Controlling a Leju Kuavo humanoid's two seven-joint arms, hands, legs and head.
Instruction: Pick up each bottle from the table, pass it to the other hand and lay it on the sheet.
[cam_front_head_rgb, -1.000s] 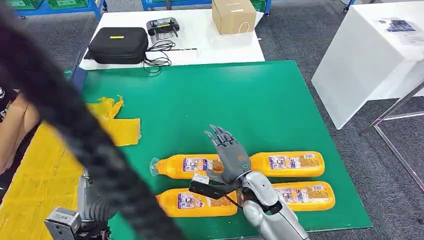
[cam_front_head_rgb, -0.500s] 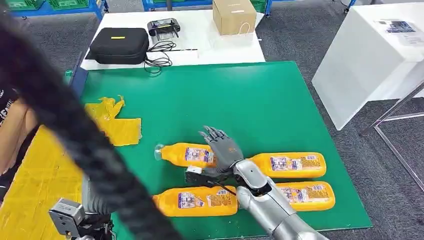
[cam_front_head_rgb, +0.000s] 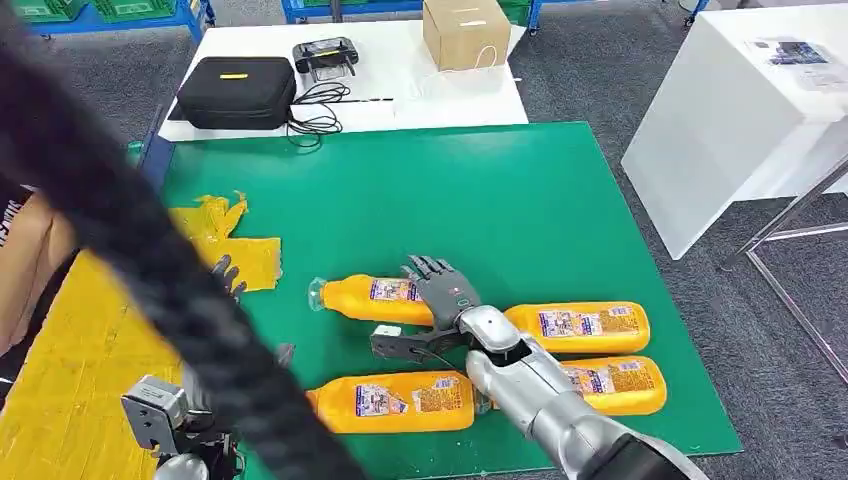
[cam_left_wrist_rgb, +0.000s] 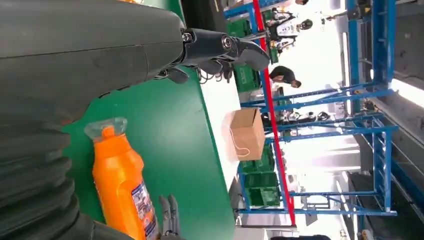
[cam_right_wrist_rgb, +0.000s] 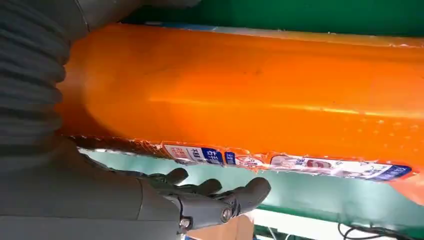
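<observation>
Four orange bottles lie on the green mat (cam_front_head_rgb: 520, 200). My right hand (cam_front_head_rgb: 445, 300) lies over the upper-left bottle (cam_front_head_rgb: 365, 297), fingers spread across its far side and the thumb (cam_front_head_rgb: 395, 345) stretched out on the near side, not closed round it. In the right wrist view this bottle (cam_right_wrist_rgb: 250, 95) runs right along the palm, with the fingers (cam_right_wrist_rgb: 220, 197) straight beyond it. The other bottles lie at upper right (cam_front_head_rgb: 585, 325), lower left (cam_front_head_rgb: 390, 400) and lower right (cam_front_head_rgb: 620, 380). My left hand (cam_front_head_rgb: 228, 275) hovers by the yellow sheet (cam_front_head_rgb: 90, 340), fingers (cam_left_wrist_rgb: 225, 47) apart and holding nothing.
A thick black cable (cam_front_head_rgb: 150, 260) crosses the head view diagonally and hides part of my left arm. A person's arm (cam_front_head_rgb: 20, 260) is at the left edge. Behind the mat a white table carries a black case (cam_front_head_rgb: 238, 90), a controller (cam_front_head_rgb: 325, 55) and a cardboard box (cam_front_head_rgb: 465, 30). Another white table (cam_front_head_rgb: 740, 110) stands to the right.
My right hand has slid left over the upper-left bottle, which has shifted away from the front edge and turned a little. My left hand has moved into view beside the sheet.
</observation>
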